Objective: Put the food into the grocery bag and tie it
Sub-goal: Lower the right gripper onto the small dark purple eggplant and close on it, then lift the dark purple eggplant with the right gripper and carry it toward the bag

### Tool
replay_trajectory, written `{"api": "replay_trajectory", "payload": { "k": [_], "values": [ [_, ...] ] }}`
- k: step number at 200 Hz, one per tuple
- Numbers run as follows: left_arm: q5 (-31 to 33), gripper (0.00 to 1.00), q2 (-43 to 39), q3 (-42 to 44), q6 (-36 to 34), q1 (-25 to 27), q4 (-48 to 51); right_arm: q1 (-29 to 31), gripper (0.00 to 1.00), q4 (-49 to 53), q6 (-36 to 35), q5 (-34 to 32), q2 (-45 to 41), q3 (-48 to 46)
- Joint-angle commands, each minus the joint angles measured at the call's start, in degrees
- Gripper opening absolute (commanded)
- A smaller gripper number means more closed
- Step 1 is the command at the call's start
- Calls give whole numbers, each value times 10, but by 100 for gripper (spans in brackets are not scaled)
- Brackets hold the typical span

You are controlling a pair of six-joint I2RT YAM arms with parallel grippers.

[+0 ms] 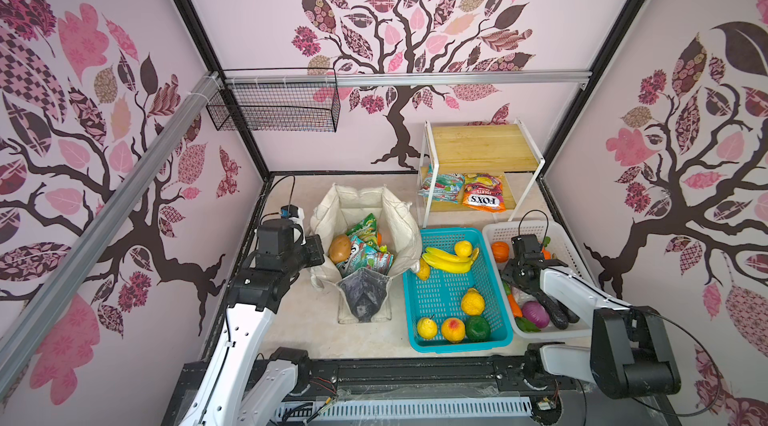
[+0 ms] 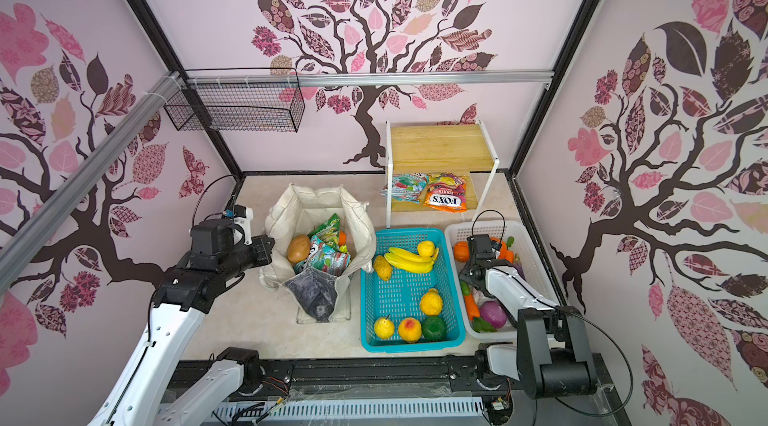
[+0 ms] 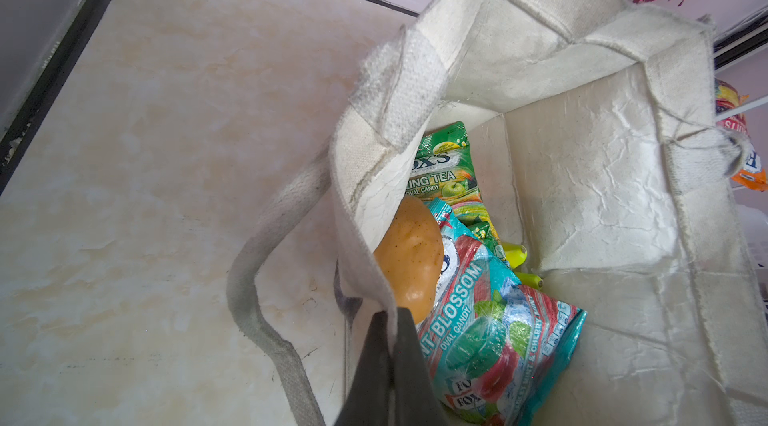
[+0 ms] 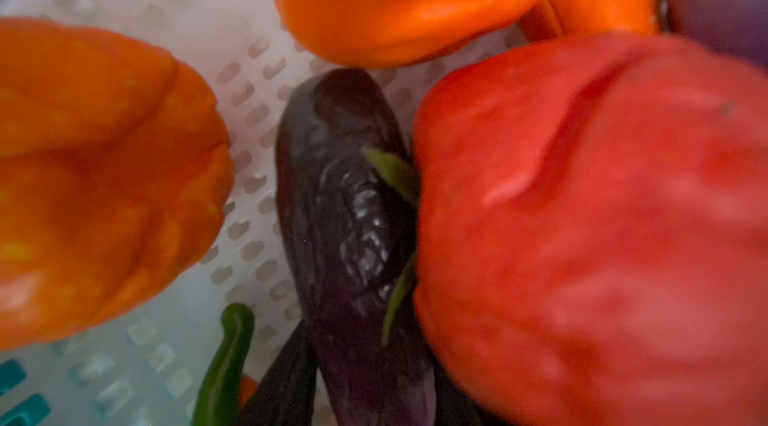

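A booth of pale pink walls printed with dark trees encloses a beige marbled desk (image 1: 299,320). At 9 o'clock the left hand (image 1: 316,251) is seen clamped narrow on the left rim of the grocery bag (image 1: 361,202), so that its mouth is held open and upward. The bag's long axis is laid from 12 to 6 o'clock, with a dark grey panel (image 1: 365,291) folded out at the 6 o'clock end. Inside, a brown round one (image 1: 340,248), a green packet (image 1: 363,228) and a teal packet (image 1: 365,260) are already stowed. At 3 o'clock of the bag a teal basket (image 1: 457,345) is set, with a banana bunch (image 1: 446,260) stretched roughly from 9 to 3 o'clock across its far end. Further toward 3 o'clock the right hand (image 1: 517,272) is lowered into a white basket (image 1: 503,231); its jaws are part open; whether they are closing cannot be told. In the right wrist view a dark purple aubergine (image 4: 345,216) is found directly ahead of that hand, wedged between orange and red pieces, its long axis in line with the hand's reach and its rounded tip pointed away. The right arm is judged the nearer for this pick. The bag's mouth lies toward 9 o'clock from it, beyond the teal basket.
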State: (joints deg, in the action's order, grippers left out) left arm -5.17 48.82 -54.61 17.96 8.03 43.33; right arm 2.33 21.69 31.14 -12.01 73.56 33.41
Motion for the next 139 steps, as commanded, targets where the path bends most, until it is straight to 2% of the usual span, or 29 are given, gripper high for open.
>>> {"api": "replay_trajectory", "payload": {
  "k": [1, 18, 38, 97, 139],
  "values": [
    [-2, 0, -3, 13, -5, 3, 2, 0, 40, 13, -1, -5, -1, 18],
    [-2, 0, -2, 12, -5, 4, 2, 0, 38, 9, -1, -14, -28, 10],
    [-2, 0, -2, 12, -5, 4, 2, 0, 27, 0, -1, -14, -61, -3],
    [0, 0, 0, 13, -5, 4, 3, 0, 29, 24, -1, -25, -107, 13],
    [1, 0, 3, 12, -6, 3, 3, 0, 30, 35, -3, -22, -173, 31]
  ]
}}
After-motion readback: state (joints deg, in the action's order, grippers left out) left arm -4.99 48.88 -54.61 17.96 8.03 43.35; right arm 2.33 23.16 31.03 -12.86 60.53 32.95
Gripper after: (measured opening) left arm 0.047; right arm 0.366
